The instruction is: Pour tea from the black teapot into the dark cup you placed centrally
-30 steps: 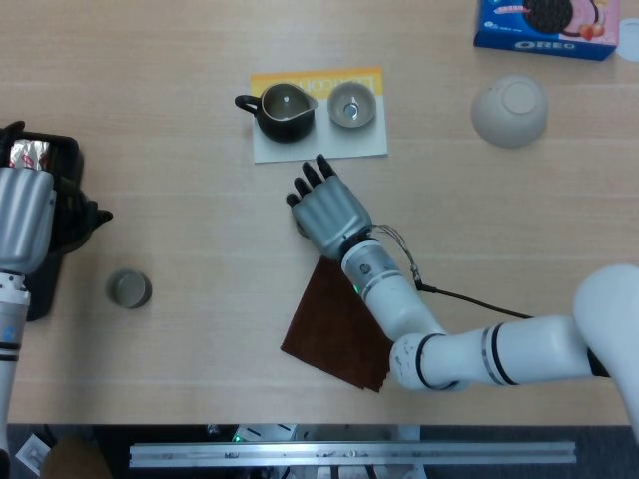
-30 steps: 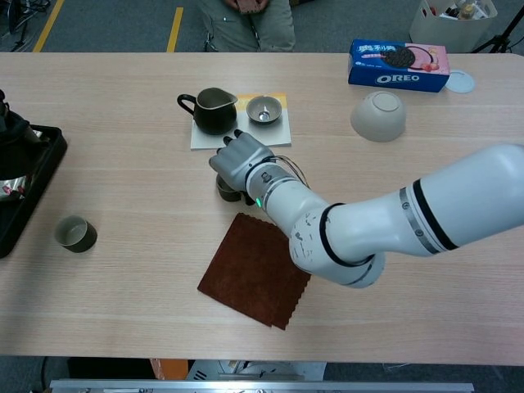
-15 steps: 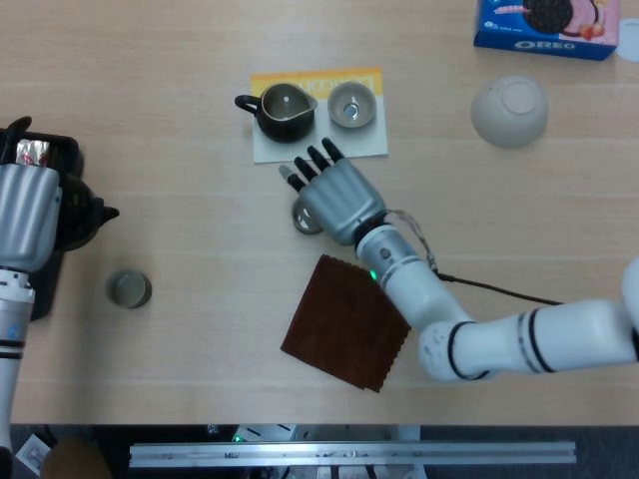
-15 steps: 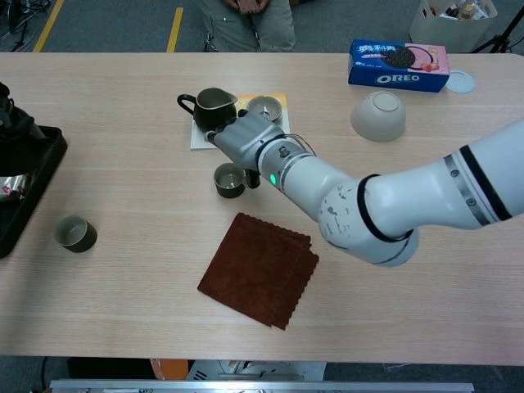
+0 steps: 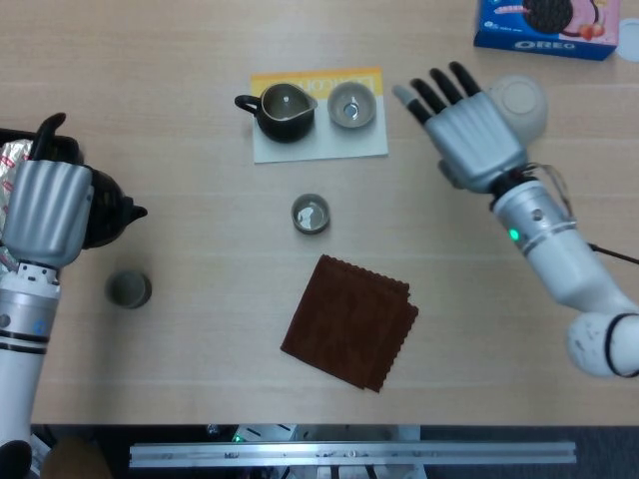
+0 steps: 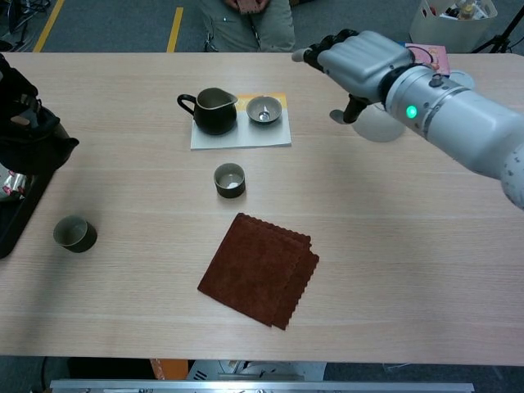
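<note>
On the wooden table: three small cups, one at centre, one at eight o'clock, one at twelve o'clock; one dark pitcher beside it; one black teapot at nine o'clock; one upturned bowl; one brown cloth; one Oreo box; one printed mat.

Grey metallic-looking right hand with black fingertips, thin cables at wrist, green light at five o'clock on glossy white forearm. Ribbed grey left hand, white forearm with black rings.
</note>
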`<action>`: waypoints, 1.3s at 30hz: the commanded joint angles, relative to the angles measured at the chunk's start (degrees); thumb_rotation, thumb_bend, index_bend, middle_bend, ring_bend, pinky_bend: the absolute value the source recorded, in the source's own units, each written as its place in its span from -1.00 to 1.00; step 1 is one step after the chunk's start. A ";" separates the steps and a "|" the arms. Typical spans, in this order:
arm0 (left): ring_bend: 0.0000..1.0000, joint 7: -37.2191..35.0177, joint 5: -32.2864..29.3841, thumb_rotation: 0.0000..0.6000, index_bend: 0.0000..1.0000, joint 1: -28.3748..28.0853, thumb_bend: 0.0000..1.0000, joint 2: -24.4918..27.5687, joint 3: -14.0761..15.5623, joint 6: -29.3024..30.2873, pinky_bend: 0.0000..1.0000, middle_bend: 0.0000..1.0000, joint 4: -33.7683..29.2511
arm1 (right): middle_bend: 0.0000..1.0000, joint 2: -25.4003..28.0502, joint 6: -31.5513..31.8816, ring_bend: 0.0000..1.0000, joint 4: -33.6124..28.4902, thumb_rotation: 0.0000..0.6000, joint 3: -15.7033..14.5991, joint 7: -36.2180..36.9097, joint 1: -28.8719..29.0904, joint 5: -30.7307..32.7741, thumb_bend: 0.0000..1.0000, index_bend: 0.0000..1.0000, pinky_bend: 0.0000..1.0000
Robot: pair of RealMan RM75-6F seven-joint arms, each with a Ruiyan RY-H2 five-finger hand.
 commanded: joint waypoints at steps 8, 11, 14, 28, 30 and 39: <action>0.73 5.80 -2.80 0.99 1.00 -2.92 -0.39 -4.24 -1.09 -2.58 -0.74 1.00 -0.84 | -0.80 14.26 1.43 -1.00 -2.58 1.00 -8.36 13.41 -11.77 -13.28 -0.42 -0.89 -1.00; 0.73 7.96 -3.65 0.99 1.00 -3.96 -0.39 -6.18 -1.26 -3.31 -0.74 1.00 -0.59 | -0.80 16.12 1.40 -1.00 -1.42 1.00 -9.48 17.39 -14.34 -16.74 -0.42 -0.89 -1.00; 0.73 10.15 -4.74 0.99 1.00 -4.94 -0.39 -8.31 -1.48 -3.86 -0.74 1.00 -0.21 | -0.80 17.34 1.11 -1.00 -0.09 1.00 -10.16 20.78 -16.39 -19.46 -0.42 -0.89 -1.00; 0.73 18.14 -11.04 0.99 1.00 -9.27 -0.39 -17.33 -3.72 -4.79 -0.74 1.00 3.22 | -0.80 19.13 -0.26 -1.00 5.36 1.00 -10.50 29.64 -22.23 -27.41 -0.42 -0.89 -1.00; 0.73 18.98 -11.83 0.99 1.00 -9.84 -0.39 -18.43 -4.06 -4.74 -0.74 1.00 4.04 | -0.80 19.40 -0.24 -1.00 5.57 1.00 -10.41 30.26 -22.94 -28.11 -0.42 -0.89 -1.00; 0.73 21.53 -14.79 0.99 1.00 -12.08 -0.39 -22.58 -5.04 -4.74 -0.74 1.00 7.23 | -0.80 20.01 -0.61 -1.00 6.11 1.00 -10.15 31.29 -25.53 -29.95 -0.42 -0.89 -1.00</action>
